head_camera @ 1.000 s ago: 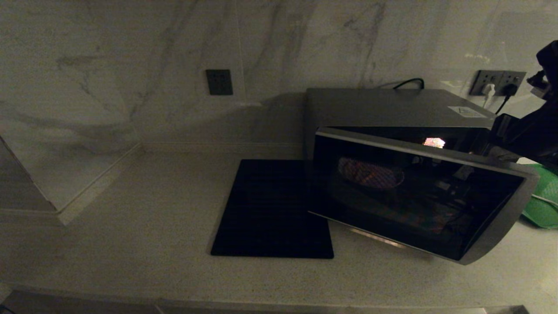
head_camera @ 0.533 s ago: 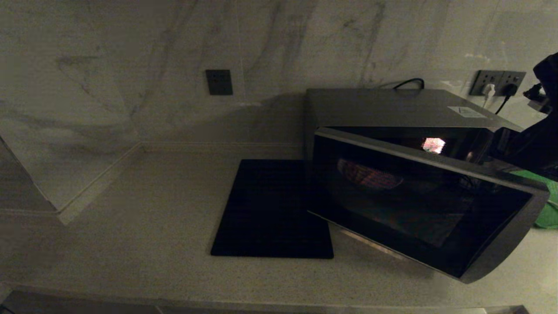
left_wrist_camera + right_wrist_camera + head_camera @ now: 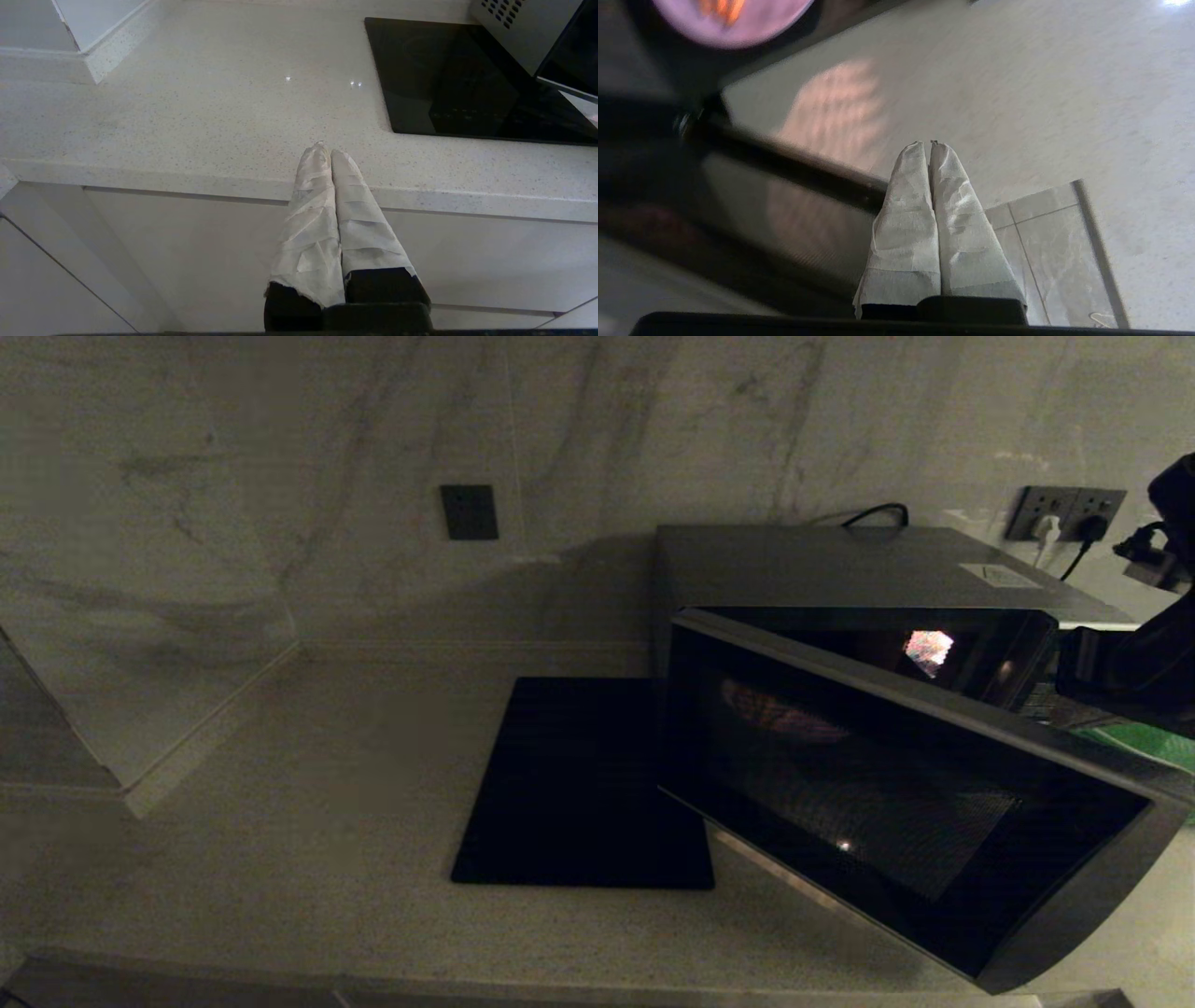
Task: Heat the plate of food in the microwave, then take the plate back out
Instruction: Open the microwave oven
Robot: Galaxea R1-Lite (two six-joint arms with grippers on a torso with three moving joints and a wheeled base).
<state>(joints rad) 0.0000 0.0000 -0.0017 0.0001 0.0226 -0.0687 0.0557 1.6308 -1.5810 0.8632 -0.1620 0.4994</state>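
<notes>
plate of food [image 3: 733, 21]: inside microwave [image 3: 840, 569] at desk's right, door ajar | handling: judged light, rigid, smooth, loose fries; take rim, keep level | right gripper [image 3: 927, 144] fingers clenched, empty, by door | left gripper [image 3: 327, 151] clenched, parked near desk edge

Right claw [image 3: 930, 144] pressed together, arm extended, left claw [image 3: 325, 150] likewise, parked

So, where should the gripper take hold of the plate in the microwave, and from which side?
Probably the plate's rim nearest the door opening, approached from the front, where the microwave stands open. The plate lies flat and shallow, fries in the middle, so the thin edge is likely the only free part.
</notes>
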